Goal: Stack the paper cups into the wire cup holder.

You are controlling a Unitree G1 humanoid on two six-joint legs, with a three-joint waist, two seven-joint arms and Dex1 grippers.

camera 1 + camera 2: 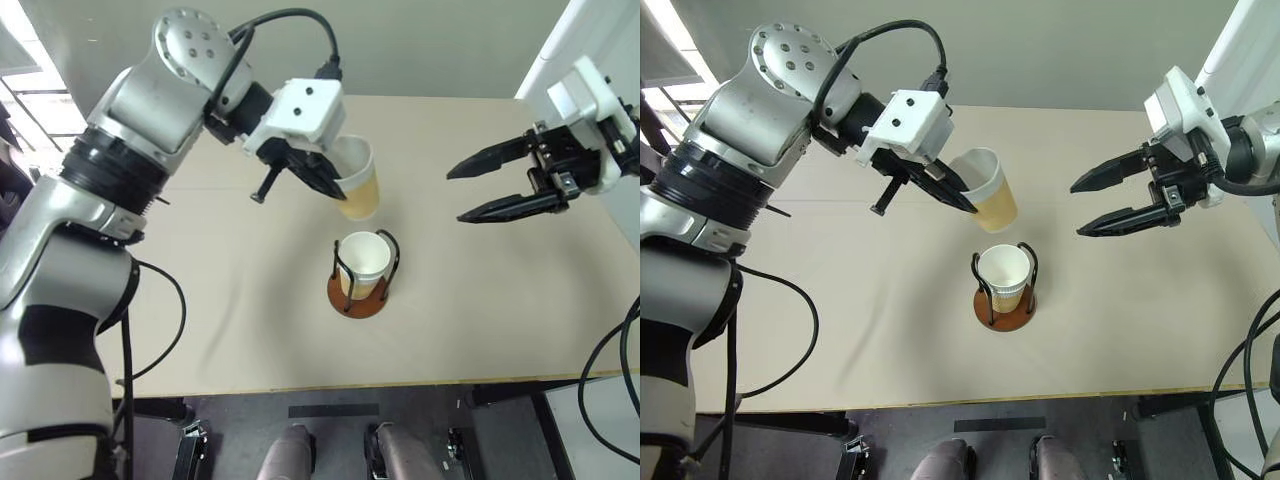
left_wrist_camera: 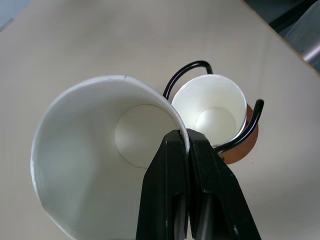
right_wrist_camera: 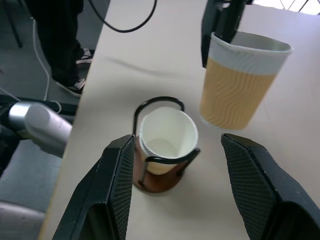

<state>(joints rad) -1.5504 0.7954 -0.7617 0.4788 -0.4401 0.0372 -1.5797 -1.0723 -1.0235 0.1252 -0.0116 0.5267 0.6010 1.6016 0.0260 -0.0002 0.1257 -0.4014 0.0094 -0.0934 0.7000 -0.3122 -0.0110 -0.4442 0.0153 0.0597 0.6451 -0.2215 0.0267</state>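
Observation:
My left gripper [image 1: 335,186] is shut on the rim of a tan-yellow paper cup [image 1: 359,180], one finger inside and one outside [image 2: 175,165]. The cup hangs tilted in the air, just above and behind the wire cup holder [image 1: 357,297]. The holder stands mid-table on its reddish-brown disc, with another paper cup [image 1: 363,257] upright between its black wire loops. My right gripper [image 1: 474,190] hovers open to the right of the holder, nothing between its fingers. In the right wrist view the holder [image 3: 155,182] and the lifted cup [image 3: 235,85] both sit ahead of those fingers.
The tan table [image 1: 500,310] ends in a front edge near me. A white panel [image 1: 560,50] rises at the far right corner. A person's legs and shoes [image 3: 65,55] stand on the floor beside the table. Black cables hang from both arms.

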